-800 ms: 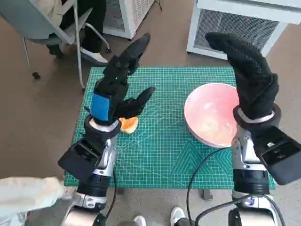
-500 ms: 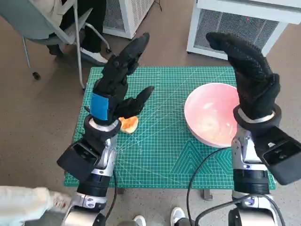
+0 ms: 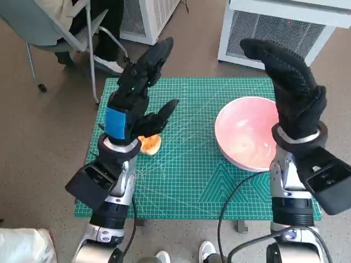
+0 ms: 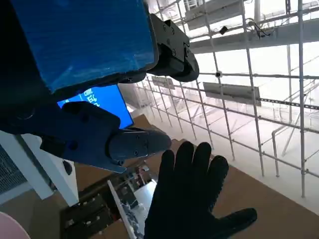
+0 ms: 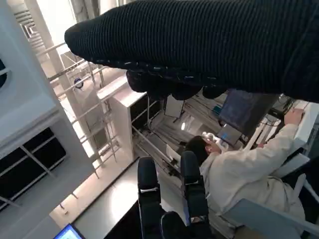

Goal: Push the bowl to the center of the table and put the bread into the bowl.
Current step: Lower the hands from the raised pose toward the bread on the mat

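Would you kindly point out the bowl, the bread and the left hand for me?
bowl (image 3: 245, 139): head view, on its pink inner wall.
bread (image 3: 149, 144): head view, on the orange part showing beneath the fingers.
left hand (image 3: 131, 101): head view, on its black back above the blue tape.

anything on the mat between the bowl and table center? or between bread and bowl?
Nothing visible does. The pink bowl sits at the right side of the green mat, with bare mat toward the center. The bread lies on the left, partly under the left hand; only open mat separates it from the bowl. The right hand is raised over the bowl's right edge.
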